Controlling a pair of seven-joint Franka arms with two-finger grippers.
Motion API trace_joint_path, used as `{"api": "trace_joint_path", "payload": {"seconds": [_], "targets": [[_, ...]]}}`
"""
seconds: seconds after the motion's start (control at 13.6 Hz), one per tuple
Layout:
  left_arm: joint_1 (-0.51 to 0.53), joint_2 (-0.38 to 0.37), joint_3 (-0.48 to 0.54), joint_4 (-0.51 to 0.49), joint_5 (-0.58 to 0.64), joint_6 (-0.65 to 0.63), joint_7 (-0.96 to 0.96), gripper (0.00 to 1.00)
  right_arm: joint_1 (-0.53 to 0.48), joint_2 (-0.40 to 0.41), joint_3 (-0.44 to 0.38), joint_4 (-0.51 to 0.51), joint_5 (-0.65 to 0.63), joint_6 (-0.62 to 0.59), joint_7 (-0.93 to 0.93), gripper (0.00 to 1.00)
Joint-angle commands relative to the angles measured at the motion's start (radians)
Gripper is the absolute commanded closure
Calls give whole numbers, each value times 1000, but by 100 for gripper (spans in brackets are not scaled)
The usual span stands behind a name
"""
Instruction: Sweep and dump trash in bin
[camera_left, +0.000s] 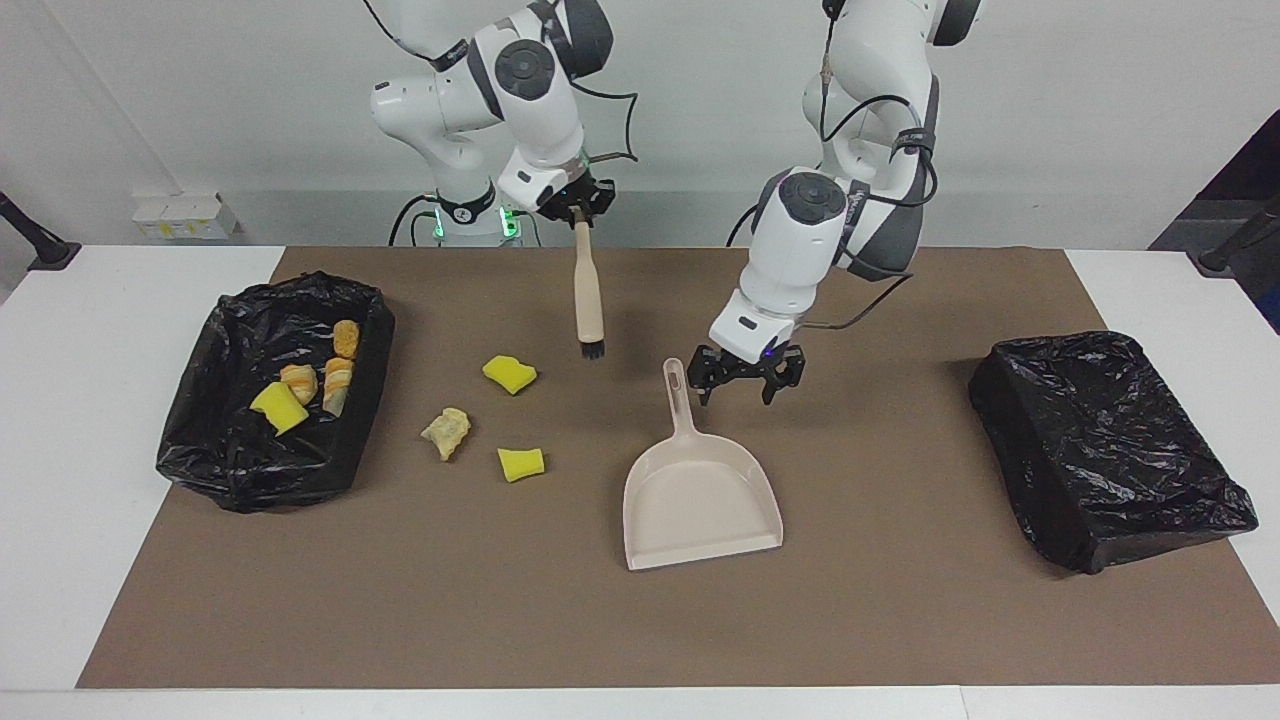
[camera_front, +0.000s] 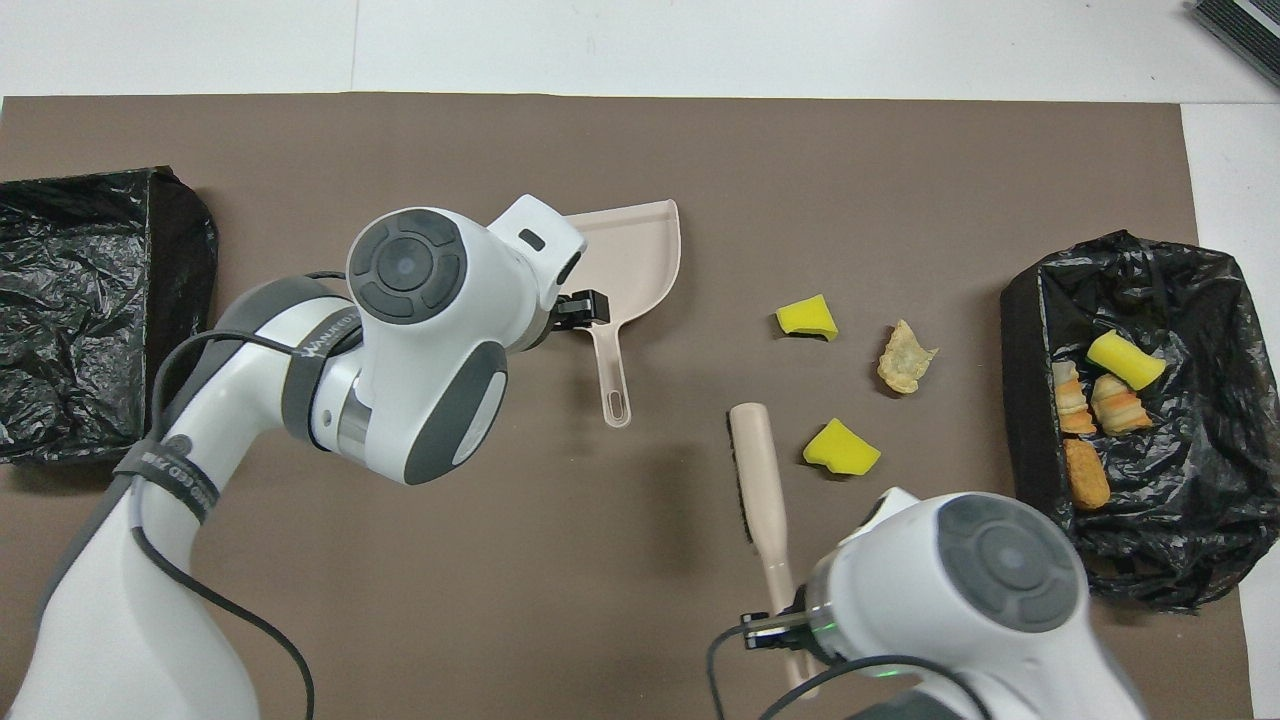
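Three pieces of trash lie loose on the brown mat: a yellow sponge chunk (camera_left: 509, 373) (camera_front: 807, 317), a second yellow chunk (camera_left: 521, 464) (camera_front: 841, 448) and a tan pastry bit (camera_left: 446, 432) (camera_front: 905, 357). The bin (camera_left: 250, 480) (camera_front: 1025, 420), lined with a black bag, holds several more scraps. My right gripper (camera_left: 578, 215) (camera_front: 790, 630) is shut on the beige brush (camera_left: 588, 290) (camera_front: 755, 470), which hangs in the air beside the loose trash. The beige dustpan (camera_left: 700, 500) (camera_front: 640, 255) lies mid-mat. My left gripper (camera_left: 745, 375) (camera_front: 580, 308) hovers open, high above the table near the dustpan's handle.
A second box wrapped in a black bag (camera_left: 1105, 440) (camera_front: 90, 300) sits at the left arm's end of the mat. The brown mat (camera_left: 900, 620) covers most of the white table.
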Motion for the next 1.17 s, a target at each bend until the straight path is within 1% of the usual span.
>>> {"api": "trace_joint_path", "payload": {"seconds": [0.0,0.07,0.15,0.22,0.29,0.44,0.51,0.59,0.66,0.73,0.81,0.95,1.1], "targets": [[-57,27,16,-14,-4,49,-50,0,-176,26,8,14,-110,14,-170,100],[-67,29,16,-34,-4,68,-52,0,-248,69,10,51,-191,17,-257,100],[-87,29,16,-48,-5,78,-65,0,-298,131,11,96,-281,25,-308,100],[-110,36,18,-51,-4,82,-101,0,-324,200,11,138,-353,49,-324,100],[-133,62,18,-51,2,96,-127,0,-353,256,10,167,-429,91,-340,100],[-138,68,20,-51,6,90,-130,1,-388,346,11,183,-545,204,-359,100],[-138,68,20,-51,6,86,-132,15,-390,382,11,183,-595,229,-357,100],[-138,70,18,-54,6,84,-132,34,-390,412,17,181,-613,243,-357,100],[-138,67,18,-63,6,82,-133,57,-381,435,19,175,-612,243,-359,100],[-138,67,18,-68,6,81,-132,88,-363,452,21,172,-603,246,-353,100],[-134,62,20,-68,6,73,-127,100,-338,465,21,171,-595,251,-347,100],[-114,41,24,-65,6,23,-116,100,-298,483,21,171,-508,266,-342,100],[-57,-5,27,-56,6,-46,-60,100,-248,485,21,167,-390,263,-319,100]]}}
